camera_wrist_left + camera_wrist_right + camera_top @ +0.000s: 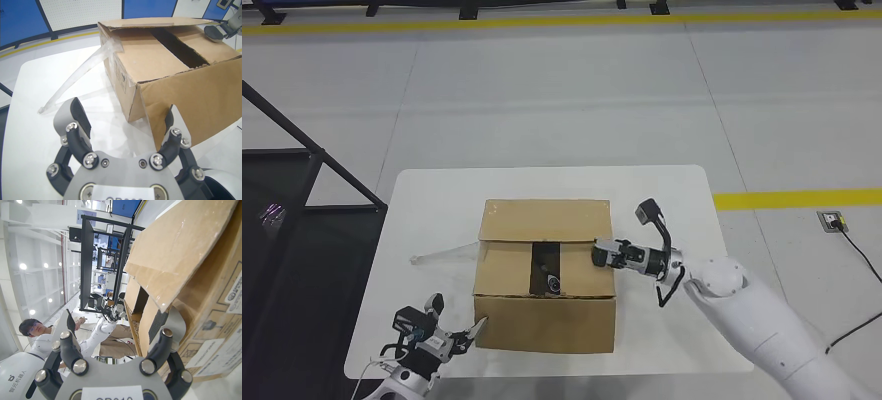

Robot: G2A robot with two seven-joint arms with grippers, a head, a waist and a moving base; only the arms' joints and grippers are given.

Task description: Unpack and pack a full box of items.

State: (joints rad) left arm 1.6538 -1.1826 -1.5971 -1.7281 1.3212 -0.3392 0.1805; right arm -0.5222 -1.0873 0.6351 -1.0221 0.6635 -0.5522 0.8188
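Note:
A brown cardboard box stands mid-table; a dark gap runs between its top flaps, and something small and dark shows inside. My right gripper is at the box's right top edge. It is open, with one finger pad under the corner of a raised flap. My left gripper is open and empty, low over the table just off the box's near left corner; it appears in the top view too.
A strip of clear tape hangs from the box's left top edge down to the table. A black metal frame stands off the table's left side. Bare tabletop lies left and behind the box.

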